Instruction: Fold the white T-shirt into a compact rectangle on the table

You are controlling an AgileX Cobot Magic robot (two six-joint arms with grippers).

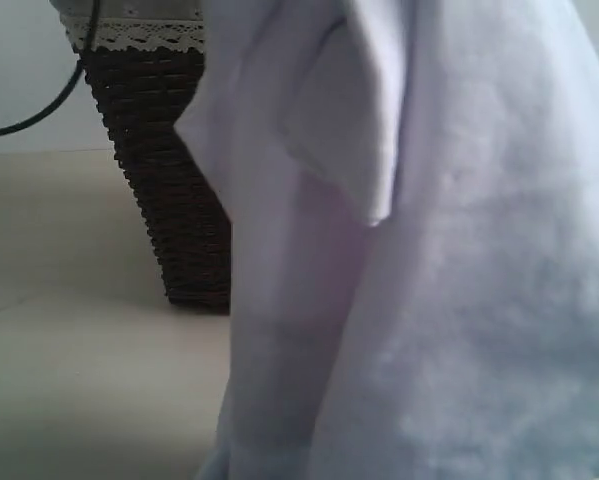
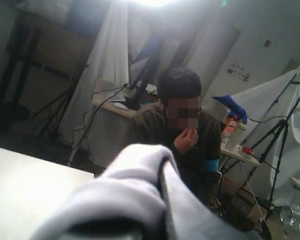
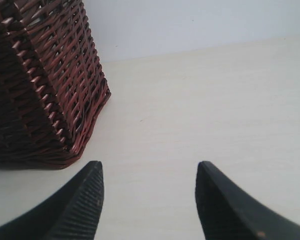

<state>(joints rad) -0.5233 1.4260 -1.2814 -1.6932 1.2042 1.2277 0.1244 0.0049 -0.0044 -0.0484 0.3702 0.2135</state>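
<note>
A pale beige table (image 1: 69,330) fills the exterior view, with a dark wicker basket (image 1: 169,180) at ten o'clock. The white T-shirt (image 1: 459,300) hangs raised from twelve to five o'clock, plain side showing, bunched over the hidden left gripper, which is closed and apparently pinching the cloth. The right gripper (image 3: 150,172) is partly open and empty over bare table beside the basket. A single pinch may slip, or the dangling cloth may catch on the basket and land crumpled. A black cable (image 1: 49,105) loops at nine o'clock.
</note>
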